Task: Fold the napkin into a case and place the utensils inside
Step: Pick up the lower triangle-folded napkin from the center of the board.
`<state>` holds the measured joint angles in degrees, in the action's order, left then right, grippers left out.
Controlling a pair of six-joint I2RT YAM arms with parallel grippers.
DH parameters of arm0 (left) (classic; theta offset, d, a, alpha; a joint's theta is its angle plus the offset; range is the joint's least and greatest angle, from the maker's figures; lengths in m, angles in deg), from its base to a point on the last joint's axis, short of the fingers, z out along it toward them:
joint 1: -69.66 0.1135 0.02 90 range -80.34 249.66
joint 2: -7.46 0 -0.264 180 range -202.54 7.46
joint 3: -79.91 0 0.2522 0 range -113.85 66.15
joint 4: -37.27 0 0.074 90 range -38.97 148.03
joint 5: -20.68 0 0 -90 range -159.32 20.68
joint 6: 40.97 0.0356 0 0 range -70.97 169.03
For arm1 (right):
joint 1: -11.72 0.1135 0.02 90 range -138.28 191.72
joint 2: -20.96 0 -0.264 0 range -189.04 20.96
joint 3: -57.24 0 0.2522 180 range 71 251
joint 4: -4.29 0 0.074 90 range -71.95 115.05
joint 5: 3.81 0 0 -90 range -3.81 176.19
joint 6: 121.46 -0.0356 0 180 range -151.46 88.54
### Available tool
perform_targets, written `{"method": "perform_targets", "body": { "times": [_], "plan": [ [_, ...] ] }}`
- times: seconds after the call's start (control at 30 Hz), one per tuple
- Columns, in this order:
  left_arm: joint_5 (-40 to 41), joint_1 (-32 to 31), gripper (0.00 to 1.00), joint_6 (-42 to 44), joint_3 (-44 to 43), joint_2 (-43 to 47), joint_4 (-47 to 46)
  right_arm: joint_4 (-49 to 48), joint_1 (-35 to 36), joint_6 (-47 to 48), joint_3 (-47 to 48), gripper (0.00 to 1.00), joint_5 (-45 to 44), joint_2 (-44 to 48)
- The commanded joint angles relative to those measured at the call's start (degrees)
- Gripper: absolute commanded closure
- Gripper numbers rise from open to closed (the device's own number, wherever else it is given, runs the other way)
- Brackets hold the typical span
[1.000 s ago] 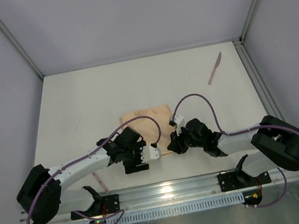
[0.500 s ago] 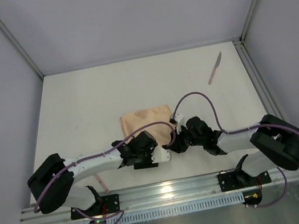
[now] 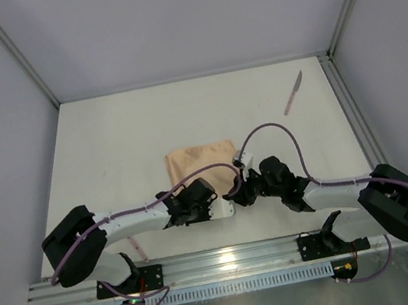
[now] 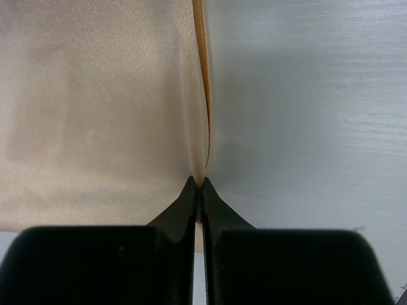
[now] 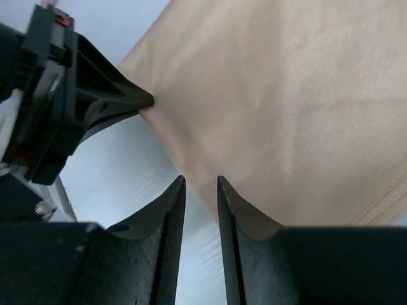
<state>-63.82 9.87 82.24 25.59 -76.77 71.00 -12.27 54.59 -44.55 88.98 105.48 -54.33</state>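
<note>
1. The left tool (image 4: pixel 198 185) is clenching hard, its two black fingers pressed together on the near edge of the thin, soft peach-orange cloth napkin (image 4: pixel 95 95). It is biting right where the stacked border runs down into the tips.
2. The right tool (image 5: pixel 198 184) is hanging just beside that pinch. Its jaws are parted by a narrow slot and its tips are sitting at the cloth's border, with nothing showing between them.
3. The napkin is lying flat on the white counter (image 4: pixel 305 127), just in front of both arms. Layered edges are showing along one side, so it is looking already doubled over.
4. On handling, this cloth is reading as light, limp and smooth, so it will be sagging and sliding rather than holding a shape. The best hold is looking like a corner or the layered edge, catching every layer and moving low so the fold is not springing open.
5. Out at the far right of the counter, the slim pale pinkish-grey knife (image 3: pixel 293 93) with its pointed blade is lying well apart from the napkin. I am not picking out the fork with any confidence.
6. By my judgement the folding is only partway along: no narrow case is formed yet, and the utensils are waiting outside.
</note>
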Motion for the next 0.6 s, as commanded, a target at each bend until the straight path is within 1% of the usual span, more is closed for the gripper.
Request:
{"method": "perform_targets", "body": {
  "times": [0.0,0.03,0.1,0.13,0.17,0.27,0.3,0.33,0.37,0.4,0.43,0.47,0.5,0.57],
  "plan": [
    [-6.5,1.9,1.0,-2.2,-0.3,1.3,3.6,-3.1,-0.2,5.8,-0.9,0.69,1.7,5.3],
    [-8.5,4.0,1.0,-2.6,-1.1,2.4,4.4,-3.7,-0.2,8.6,-2.2,0.68,1.8,8.5],
    [-10.9,6.0,1.0,-2.6,-3.2,3.2,6.0,-5.5,0.5,12.2,-3.7,0.68,1.3,12.0],
    [-12.6,7.4,1.0,-2.6,-3.7,3.5,7.1,-6.0,0.8,14.3,-5.3,0.67,0.9,15.6],
    [-13.3,8.0,1.0,-2.5,-4.2,3.9,7.5,-7.1,1.5,18.3,-6.2,0.64,0.3,17.3],
    [-16.1,9.3,1.0,-2.3,-5.7,3.9,9.1,-9.5,3.3,26.4,-9.6,0.57,-1.4,22.3],
    [-17.2,9.9,1.0,-2.4,-6.4,3.8,9.6,-10.7,4.2,27.4,-11.3,0.54,-2.5,22.7],
    [-17.4,10.1,1.0,-2.4,-6.6,3.7,9.8,-12.2,5.1,28.6,-11.8,0.52,-3.1,23.3],
    [-17.9,11.0,1.0,-2.5,-7.2,4.1,10.1,-10.8,13.7,36.0,-11.6,0.47,-10.9,22.2],
    [-18.1,11.0,1.0,-2.5,-7.5,4.1,10.1,-10.2,13.8,36.1,-11.6,0.47,-10.9,22.2],
    [-18.7,11.4,1.0,-2.5,-7.8,4.2,10.4,-10.1,17.5,38.4,-11.1,0.46,-13.0,20.0],
    [-19.2,12.1,1.0,-2.4,-8.2,4.2,10.8,-10.5,18.5,38.7,-10.7,0.42,-14.6,18.7],
    [-19.6,12.4,1.0,-2.4,-8.7,4.2,11.3,-13.2,19.0,38.7,-10.9,0.4,-17.1,17.4],
    [-20.4,12.9,1.0,-2.4,-9.5,4.4,12.1,-16.9,19.4,39.3,-11.6,0.36,-17.7,13.2]
  ]
}}
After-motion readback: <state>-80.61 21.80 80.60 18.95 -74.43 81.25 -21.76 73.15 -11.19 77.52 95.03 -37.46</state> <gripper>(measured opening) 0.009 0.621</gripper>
